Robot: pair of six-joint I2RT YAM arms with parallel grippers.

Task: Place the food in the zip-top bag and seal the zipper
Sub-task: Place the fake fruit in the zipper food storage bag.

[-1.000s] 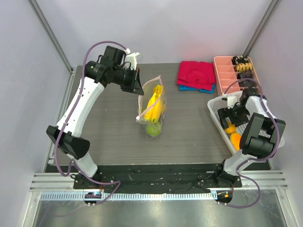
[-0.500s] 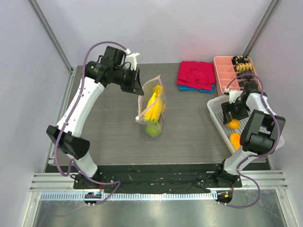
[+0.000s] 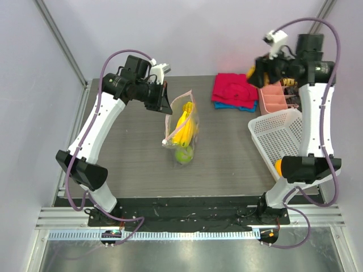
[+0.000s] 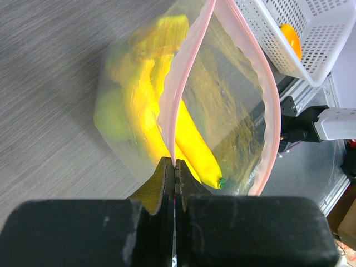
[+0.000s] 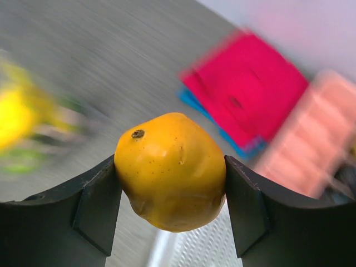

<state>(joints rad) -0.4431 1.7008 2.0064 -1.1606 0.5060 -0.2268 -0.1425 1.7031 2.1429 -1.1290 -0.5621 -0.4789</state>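
The clear zip-top bag stands on the table's middle, its pale pink zipper gaping open. Inside are yellow bananas and a round green fruit. My left gripper is shut on the zipper strip at the bag's left side and holds the mouth up; in the left wrist view the strip runs between its closed fingers. My right gripper is raised high over the back right, shut on an orange. Another orange lies in the white mesh basket. No grapes show.
Folded red and blue cloths lie at the back, left of a pink compartment tray. The white basket stands at the right edge, near the right arm's base.
My right gripper has risen out of the basket with an orange and swung up toward the back, over the cloths. The left arm and the bag have not moved.
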